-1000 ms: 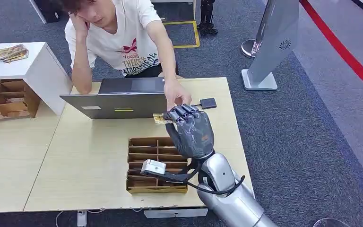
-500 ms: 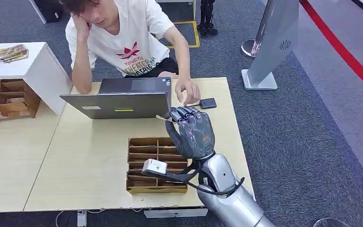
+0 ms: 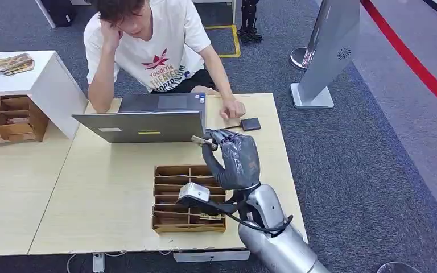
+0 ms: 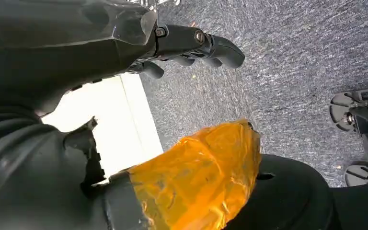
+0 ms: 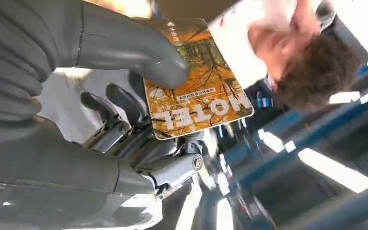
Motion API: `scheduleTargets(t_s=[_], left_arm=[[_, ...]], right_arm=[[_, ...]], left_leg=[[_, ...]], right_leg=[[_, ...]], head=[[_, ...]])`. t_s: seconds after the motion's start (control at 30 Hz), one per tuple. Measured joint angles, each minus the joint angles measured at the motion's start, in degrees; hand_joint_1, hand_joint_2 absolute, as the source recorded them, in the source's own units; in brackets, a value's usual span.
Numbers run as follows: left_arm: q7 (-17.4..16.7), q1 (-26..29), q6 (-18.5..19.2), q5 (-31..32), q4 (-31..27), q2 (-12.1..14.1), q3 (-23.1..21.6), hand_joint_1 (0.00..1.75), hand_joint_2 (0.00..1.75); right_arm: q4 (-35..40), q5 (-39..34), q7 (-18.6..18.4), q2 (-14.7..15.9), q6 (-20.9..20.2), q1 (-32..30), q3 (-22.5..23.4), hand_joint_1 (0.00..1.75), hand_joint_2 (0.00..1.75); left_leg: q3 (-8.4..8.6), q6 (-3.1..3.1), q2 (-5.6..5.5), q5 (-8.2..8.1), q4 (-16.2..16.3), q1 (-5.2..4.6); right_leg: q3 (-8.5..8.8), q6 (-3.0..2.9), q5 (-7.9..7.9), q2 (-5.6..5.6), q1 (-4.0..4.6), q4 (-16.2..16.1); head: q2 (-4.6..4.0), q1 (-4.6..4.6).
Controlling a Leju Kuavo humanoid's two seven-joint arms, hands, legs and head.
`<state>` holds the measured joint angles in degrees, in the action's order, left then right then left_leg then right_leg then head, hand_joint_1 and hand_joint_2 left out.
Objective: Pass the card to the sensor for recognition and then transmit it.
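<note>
Above the far edge of the wooden divider tray (image 3: 189, 196), the right hand (image 3: 234, 159) is raised over the light wooden table (image 3: 102, 193), its back turned toward the head camera. Its thumb and fingers (image 5: 124, 103) are closed on the card (image 5: 196, 86), an orange hotel key card printed with autumn trees; the thumb presses on the printed face while the darker fingers back it from behind. From the head view the card (image 3: 200, 140) shows edge-on as a thin strip poking out to the left of the fingertips, just beside the near right corner of the open laptop (image 3: 142, 122). Farther right on the table lies the small black sensor (image 3: 251, 123), apart from the card, with a cable running to it. A person (image 3: 151, 48) sits at the far side behind the laptop, one fist resting on the table close to the sensor. The left hand (image 4: 76, 57) hangs over grey carpet, fingers open and extended, holding nothing
</note>
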<state>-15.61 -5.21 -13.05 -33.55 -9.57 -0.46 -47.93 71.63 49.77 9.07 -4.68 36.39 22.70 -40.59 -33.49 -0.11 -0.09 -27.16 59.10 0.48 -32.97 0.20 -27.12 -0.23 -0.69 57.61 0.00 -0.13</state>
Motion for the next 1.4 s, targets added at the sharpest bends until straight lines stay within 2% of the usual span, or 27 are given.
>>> scheduleTargets(t_s=[0.17, 0.3, 0.43, 0.7, 0.87, 1.23, 1.4], left_arm=[[0.3, 0.2, -0.3, -1.2, 0.0, 0.0, 0.0, 0.00, 0.00], [0.3, 0.2, -0.7, -2.1, 0.0, 0.0, 0.0, 0.00, 0.00], [0.3, 0.3, -0.9, -3.0, 0.0, 0.0, 0.0, 0.00, 0.00], [0.9, 0.6, -1.2, -4.5, 0.0, 0.1, 0.0, 0.00, 0.00], [0.9, 0.8, -1.2, -4.6, 0.0, 0.1, 0.0, 0.00, 0.00], [0.9, 0.8, -1.3, -4.8, 0.0, 0.1, 0.0, 0.00, 0.00], [1.2, 0.9, -1.4, -5.6, 0.0, 0.2, 0.0, 0.00, 0.00]], right_arm=[[5.1, -21.2, 3.2, 0.1, -9.1, -3.2, 2.9, 1.75, 1.75], [8.6, -28.7, 4.2, 0.6, -12.1, -6.2, 6.1, 1.75, 1.75], [10.8, -32.4, 4.3, 1.6, -14.2, -8.6, 8.8, 1.75, 1.75], [13.0, -34.8, 4.1, 4.5, -16.9, -12.6, 14.1, 1.75, 1.75], [13.7, -34.9, 4.1, 5.4, -17.5, -13.9, 15.5, 1.75, 1.75], [13.8, -34.2, 3.7, 6.2, -17.6, -14.6, 16.5, 1.75, 1.75], [13.8, -29.4, 2.5, 6.8, -15.1, -15.9, 17.5, 1.75, 1.75]], left_leg=[[-0.01, 0.00, 0.00, -0.01, 0.0, 0.00], [-0.02, -0.01, 0.00, -0.02, 0.0, 0.00], [-0.02, -0.01, 0.00, -0.02, 0.0, -0.01], [-0.01, -0.01, 0.00, -0.02, 0.0, 0.00], [-0.01, -0.01, 0.01, -0.02, 0.0, 0.00], [-0.01, -0.01, 0.01, -0.02, 0.0, 0.00], [-0.02, -0.01, 0.01, -0.03, 0.0, -0.01]], right_leg=[[-0.02, 0.00, 0.00, 0.00, 0.00, 0.0], [-0.02, 0.00, 0.00, 0.00, 0.00, 0.0], [-0.02, 0.00, 0.00, 0.00, 0.00, 0.0], [-0.02, 0.00, 0.00, 0.00, 0.00, 0.0], [-0.03, 0.00, 0.00, 0.02, 0.00, 0.0], [-0.03, 0.00, 0.00, 0.02, 0.00, 0.0], [-0.02, 0.00, -0.01, 0.01, 0.00, 0.0]], head=[[0.00, 0.02], [0.00, 0.02], [0.00, 0.02], [0.00, 0.02], [0.00, 0.02], [0.00, 0.00], [0.00, 0.02]])
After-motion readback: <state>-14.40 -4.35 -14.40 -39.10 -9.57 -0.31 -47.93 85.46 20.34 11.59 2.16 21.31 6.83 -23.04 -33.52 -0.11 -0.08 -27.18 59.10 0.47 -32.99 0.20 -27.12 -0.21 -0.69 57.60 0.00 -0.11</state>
